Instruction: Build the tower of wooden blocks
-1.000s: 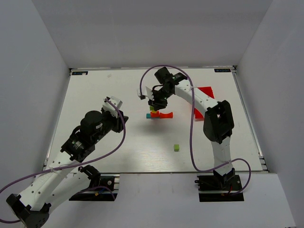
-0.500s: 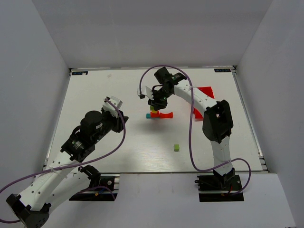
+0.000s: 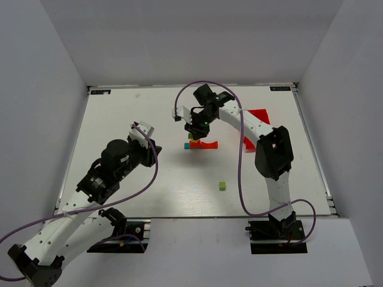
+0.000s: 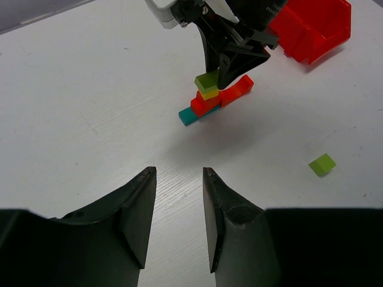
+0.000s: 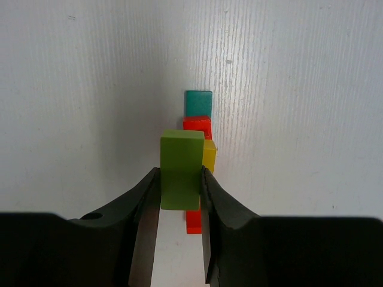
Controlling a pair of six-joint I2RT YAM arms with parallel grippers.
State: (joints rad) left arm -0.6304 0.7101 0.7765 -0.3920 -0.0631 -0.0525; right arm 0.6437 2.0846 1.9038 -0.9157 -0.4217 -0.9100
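Note:
The wood block tower [image 3: 200, 144] stands mid-table: a teal bar [image 4: 190, 116] at the bottom, a red cube [image 4: 205, 105] on it, a yellow cube [image 4: 210, 93] on top, and a red-orange arch piece [image 4: 237, 91] lying against it. My right gripper [image 5: 180, 171] is shut on a lime-green block [image 5: 181, 167], held right over the yellow cube [image 5: 210, 155] and offset a little to one side. I cannot tell whether the two touch. A second lime-green cube [image 3: 222, 186] lies loose nearer the arms. My left gripper [image 4: 179, 174] hovers open over bare table, well short of the tower.
A red plastic bin [image 4: 315, 25] sits behind and to the right of the tower, partly hidden by the right arm in the top view [image 3: 259, 115]. White walls enclose the table on the left, back and right.
The right gripper, with the lime-green block in it, has turned slightly in place over the tower. The left arm has not moved.

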